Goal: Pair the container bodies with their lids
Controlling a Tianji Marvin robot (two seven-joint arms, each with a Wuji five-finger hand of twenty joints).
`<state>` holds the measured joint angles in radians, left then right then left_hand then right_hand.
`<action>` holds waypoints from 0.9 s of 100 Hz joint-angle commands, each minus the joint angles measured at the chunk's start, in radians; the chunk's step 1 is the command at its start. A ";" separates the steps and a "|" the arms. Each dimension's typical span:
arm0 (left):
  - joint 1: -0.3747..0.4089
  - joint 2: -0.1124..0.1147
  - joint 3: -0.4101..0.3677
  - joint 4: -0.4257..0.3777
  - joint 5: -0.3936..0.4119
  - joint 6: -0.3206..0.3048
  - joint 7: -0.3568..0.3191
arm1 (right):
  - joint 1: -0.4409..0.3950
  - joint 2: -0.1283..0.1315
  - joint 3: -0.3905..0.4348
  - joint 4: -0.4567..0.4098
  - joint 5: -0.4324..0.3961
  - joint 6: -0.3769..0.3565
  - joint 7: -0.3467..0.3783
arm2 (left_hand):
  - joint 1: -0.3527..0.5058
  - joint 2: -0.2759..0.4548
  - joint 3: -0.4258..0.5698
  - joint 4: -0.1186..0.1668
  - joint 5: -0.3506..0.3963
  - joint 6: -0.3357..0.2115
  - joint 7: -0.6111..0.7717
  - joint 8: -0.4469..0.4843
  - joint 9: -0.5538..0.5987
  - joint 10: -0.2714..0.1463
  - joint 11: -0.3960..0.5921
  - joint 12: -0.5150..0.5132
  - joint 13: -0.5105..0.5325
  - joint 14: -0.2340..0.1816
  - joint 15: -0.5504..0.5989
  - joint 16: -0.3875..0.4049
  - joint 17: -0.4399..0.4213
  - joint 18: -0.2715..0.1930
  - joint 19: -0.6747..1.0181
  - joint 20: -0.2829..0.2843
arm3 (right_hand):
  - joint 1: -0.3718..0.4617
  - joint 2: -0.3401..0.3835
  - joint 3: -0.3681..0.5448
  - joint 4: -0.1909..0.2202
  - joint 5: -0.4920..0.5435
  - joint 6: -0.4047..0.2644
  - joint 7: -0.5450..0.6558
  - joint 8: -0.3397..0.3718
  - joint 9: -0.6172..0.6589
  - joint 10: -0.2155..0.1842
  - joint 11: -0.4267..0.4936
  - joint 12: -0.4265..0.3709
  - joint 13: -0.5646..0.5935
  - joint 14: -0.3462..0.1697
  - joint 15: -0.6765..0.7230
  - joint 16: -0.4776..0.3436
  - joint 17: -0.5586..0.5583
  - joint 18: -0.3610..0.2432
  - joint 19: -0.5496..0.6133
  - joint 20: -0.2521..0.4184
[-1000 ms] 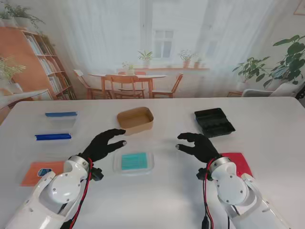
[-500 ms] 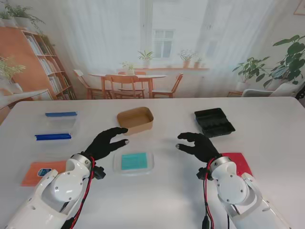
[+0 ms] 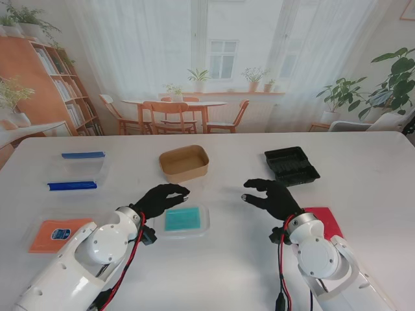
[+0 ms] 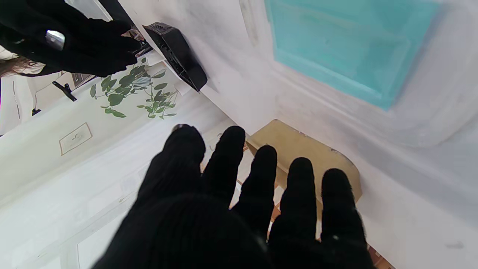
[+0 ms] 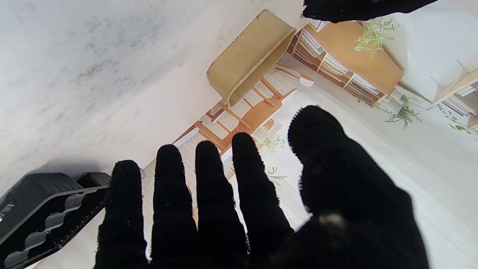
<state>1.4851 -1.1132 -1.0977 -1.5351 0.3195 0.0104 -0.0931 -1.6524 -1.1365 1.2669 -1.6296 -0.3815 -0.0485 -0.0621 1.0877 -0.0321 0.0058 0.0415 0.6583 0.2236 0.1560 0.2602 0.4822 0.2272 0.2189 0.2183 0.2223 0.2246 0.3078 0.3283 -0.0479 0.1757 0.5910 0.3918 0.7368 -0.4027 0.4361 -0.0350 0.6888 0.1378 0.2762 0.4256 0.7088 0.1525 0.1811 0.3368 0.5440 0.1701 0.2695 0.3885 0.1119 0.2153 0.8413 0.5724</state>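
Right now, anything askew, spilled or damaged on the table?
Nothing stands out. The brown paper tray, black plastic tray and clear lid with teal panel all sit flat, no spills. Both the left hand and right hand are empty.

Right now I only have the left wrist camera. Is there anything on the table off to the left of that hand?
Observer: Yes, one clear container with two blue edges, one farther from me, one nearer, both left of the left hand.
Operator: Anything closer to you?
Observer: A flat orange lid lies beside the left forearm.
Operator: And on the right side?
Observer: A flat red item lies partly hidden under the right wrist; the right hand is open.
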 commanded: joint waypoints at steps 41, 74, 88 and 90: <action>-0.105 -0.011 0.073 0.078 -0.051 0.056 -0.062 | -0.046 -0.004 0.030 -0.030 -0.025 -0.017 -0.024 | 0.056 0.055 -0.009 -0.041 0.046 0.033 -0.025 -0.016 0.043 0.021 -0.023 -0.022 0.016 0.009 0.044 -0.036 -0.005 -0.065 0.013 -0.061 | -0.005 0.036 -0.023 0.025 -0.010 -0.007 0.006 -0.019 -0.009 -0.009 -0.009 -0.011 -0.023 -0.026 -0.005 -0.013 0.004 -0.051 -0.025 -0.035; -0.172 -0.010 0.130 0.149 -0.040 0.062 -0.091 | -0.055 -0.004 0.038 -0.033 -0.030 -0.020 -0.031 | 0.045 0.070 -0.012 -0.041 0.015 0.017 -0.037 -0.026 0.005 -0.010 -0.029 -0.025 -0.017 -0.044 0.016 -0.056 0.004 -0.132 -0.202 -0.159 | -0.006 0.038 -0.025 0.025 -0.006 -0.006 0.008 -0.021 -0.004 -0.010 -0.009 -0.011 -0.022 -0.027 -0.005 -0.016 0.005 -0.052 -0.018 -0.048; -0.193 -0.006 0.148 0.168 -0.022 0.062 -0.104 | -0.056 -0.005 0.037 -0.035 -0.029 -0.015 -0.031 | 0.045 0.070 -0.012 -0.038 0.007 0.014 -0.036 -0.026 -0.004 -0.015 -0.031 -0.027 -0.024 -0.056 0.002 -0.052 0.004 -0.141 -0.331 -0.071 | -0.005 0.039 -0.025 0.025 -0.006 -0.005 0.009 -0.022 -0.004 -0.009 -0.011 -0.011 -0.021 -0.027 -0.005 -0.017 0.004 -0.052 -0.016 -0.053; -0.196 -0.006 0.151 0.172 -0.020 0.062 -0.107 | -0.056 -0.005 0.037 -0.035 -0.029 -0.015 -0.031 | 0.044 0.070 -0.012 -0.038 0.006 0.011 -0.036 -0.026 -0.005 -0.023 -0.031 -0.027 -0.026 -0.060 0.000 -0.053 -0.001 -0.142 -0.338 -0.070 | -0.006 0.039 -0.026 0.025 -0.005 -0.005 0.009 -0.022 -0.003 -0.011 -0.010 -0.011 -0.020 -0.027 -0.005 -0.017 0.004 -0.051 -0.016 -0.053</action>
<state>1.2981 -1.1171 -0.9530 -1.3762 0.2914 0.0712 -0.1916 -1.7037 -1.1382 1.3021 -1.6596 -0.4105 -0.0655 -0.1052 1.0874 -0.0052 0.0045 0.0306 0.6778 0.2562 0.1321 0.2461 0.5030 0.2411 0.2034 0.2036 0.2327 0.1980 0.3277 0.2806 -0.0370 0.0757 0.2967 0.2869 0.7363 -0.3904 0.4272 -0.0350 0.6888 0.1378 0.2819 0.4141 0.7090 0.1525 0.1811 0.3368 0.5439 0.1700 0.2695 0.3843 0.1148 0.2053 0.8292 0.5370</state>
